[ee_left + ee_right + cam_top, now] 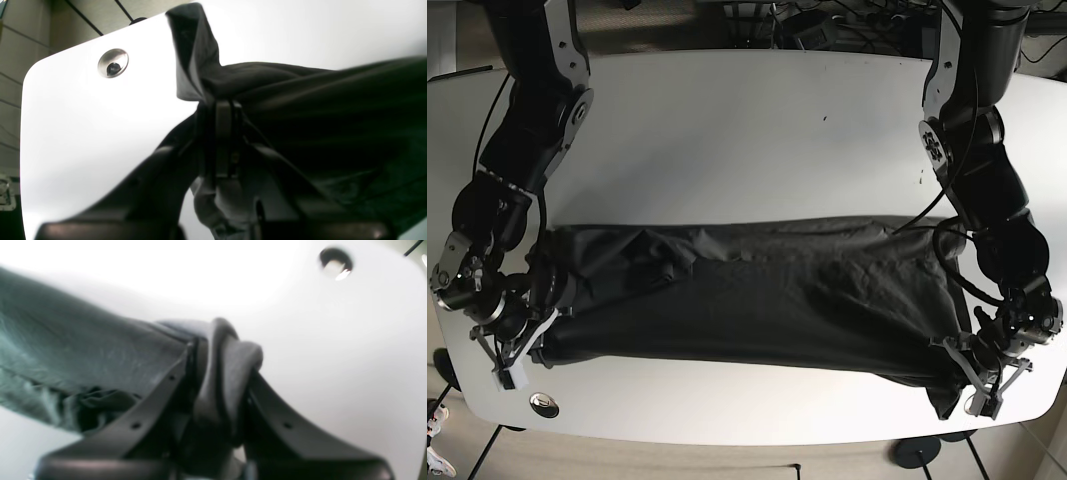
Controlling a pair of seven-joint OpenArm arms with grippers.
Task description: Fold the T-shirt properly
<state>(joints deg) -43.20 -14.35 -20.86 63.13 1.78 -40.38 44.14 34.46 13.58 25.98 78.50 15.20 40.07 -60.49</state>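
White surface (727,110) carries the dark grey cotton T-shirt (757,295), stretched across its near half.
Left gripper (983,372) and right gripper (525,340) fingers clamp opposite near corners; next, likely carry both toward the far edge together, keeping tension even.

Your dark charcoal cotton T-shirt (757,300) | spread wide across the white table's near half | wrinkled, bunched along its upper edge | both lower corners gathered and lifted | lower edge hangs taut between them

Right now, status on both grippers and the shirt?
Left gripper shut on T-shirt edge. Right gripper shut on opposite edge. Shirt stretched between them over white table. Nothing in the way.
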